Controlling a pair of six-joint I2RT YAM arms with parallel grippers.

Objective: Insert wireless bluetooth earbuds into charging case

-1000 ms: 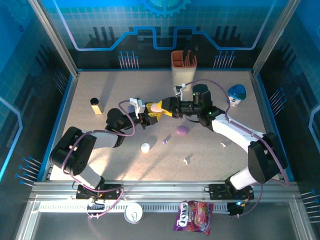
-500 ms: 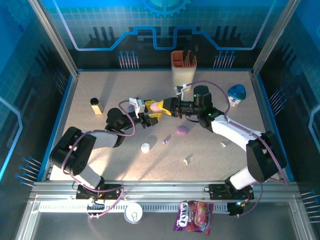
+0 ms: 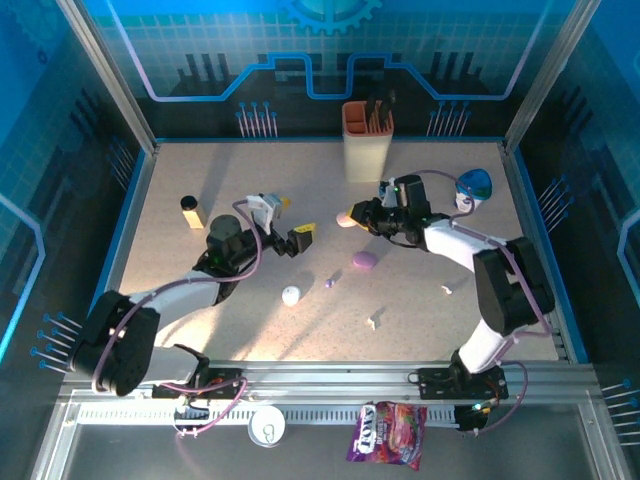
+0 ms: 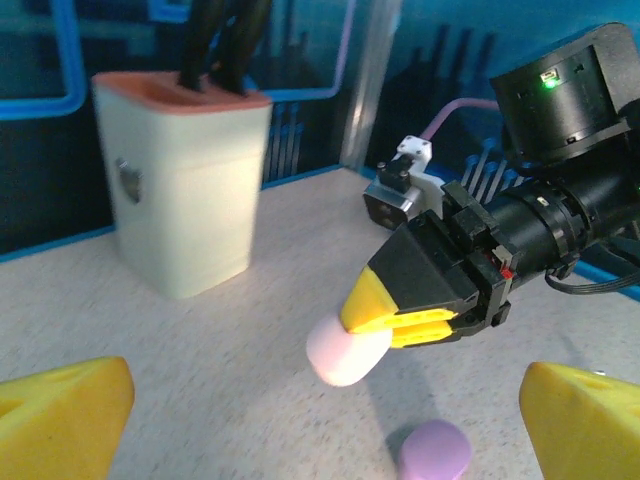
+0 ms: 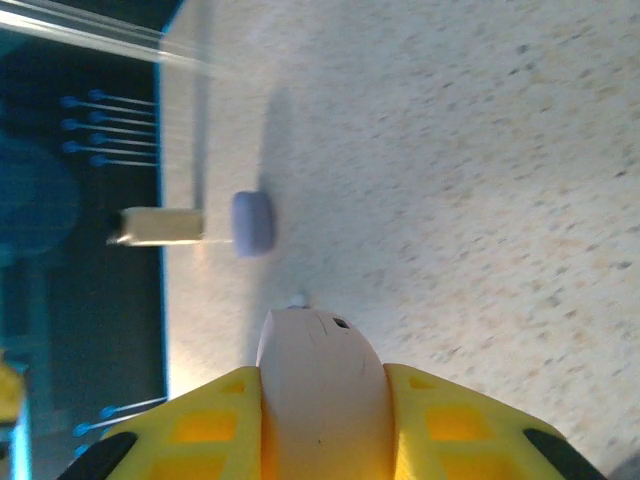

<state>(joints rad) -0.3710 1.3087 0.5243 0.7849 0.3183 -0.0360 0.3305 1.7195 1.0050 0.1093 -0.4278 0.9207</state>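
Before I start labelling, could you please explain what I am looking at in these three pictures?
Two robot arms are bolted at the near edge of a table. One picture looks down from above and behind them; the other two come from a camera on each wrist. The right gripper is shut on a pink case. The left gripper is open and holds nothing. On the table lie a lilac case, a white case and a tiny purple earbud. A cream holder stands at the back.
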